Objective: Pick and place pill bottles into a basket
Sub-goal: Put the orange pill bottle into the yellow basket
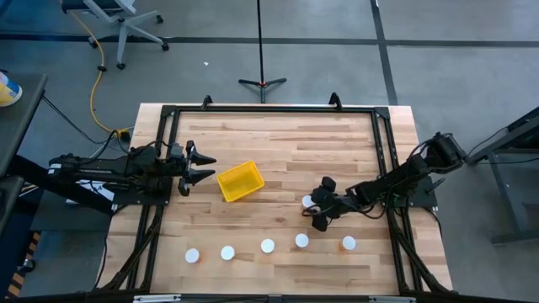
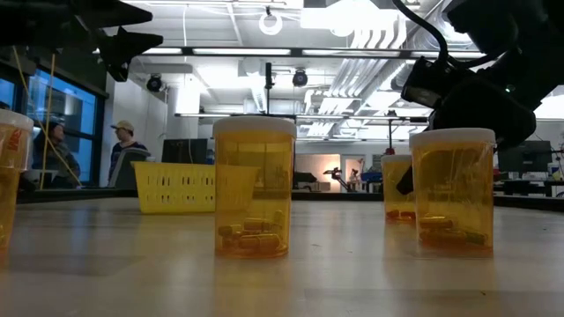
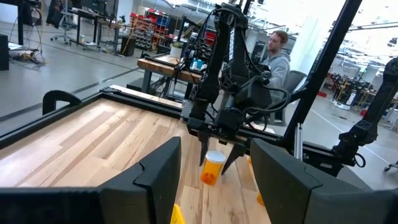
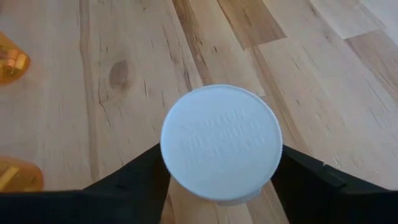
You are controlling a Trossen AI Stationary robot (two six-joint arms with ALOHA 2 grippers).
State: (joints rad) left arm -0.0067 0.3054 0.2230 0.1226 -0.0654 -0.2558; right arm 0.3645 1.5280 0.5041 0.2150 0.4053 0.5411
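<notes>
A yellow basket (image 1: 240, 182) sits left of the table's middle. One pill bottle (image 1: 306, 200) stands to its right, and my right gripper (image 1: 313, 208) is down over it. In the right wrist view its white cap (image 4: 221, 150) fills the gap, with a dark finger against each side. The left wrist view shows the same amber bottle (image 3: 213, 168) standing on the wood between those fingers. Several more pill bottles (image 1: 267, 246) stand in a row along the front. My left gripper (image 1: 202, 167) hovers open and empty just left of the basket.
A black metal frame (image 1: 381, 160) runs round the tabletop. In the low view, bottles (image 2: 256, 189) stand close in front and the basket (image 2: 181, 187) farther back. People (image 2: 128, 145) are beyond the table, and one person (image 3: 280, 53) sits behind the right arm.
</notes>
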